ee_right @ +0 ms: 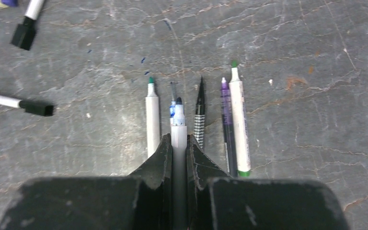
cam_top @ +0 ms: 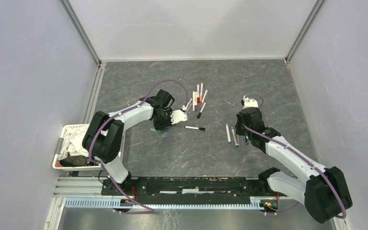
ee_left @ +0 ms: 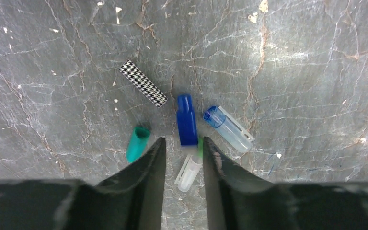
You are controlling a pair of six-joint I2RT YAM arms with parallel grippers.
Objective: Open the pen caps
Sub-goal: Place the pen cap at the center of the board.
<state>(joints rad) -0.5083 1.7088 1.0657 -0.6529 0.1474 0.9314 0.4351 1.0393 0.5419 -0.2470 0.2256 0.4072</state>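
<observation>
In the left wrist view my left gripper stands open just above the table. A blue pen cap, just let go, is at its fingertips. Around it lie more pen caps: clear with a green end, teal, clear blue and houndstooth. My right gripper is shut on a white pen whose bare dark tip points away. Uncapped pens lie in a row either side of it. From above, the left gripper and right gripper are far apart.
A bunch of capped pens lies at the middle back, and one black-capped pen lies alone between the arms. Two black-capped pens show at the left of the right wrist view. A white basket sits at the table's left edge.
</observation>
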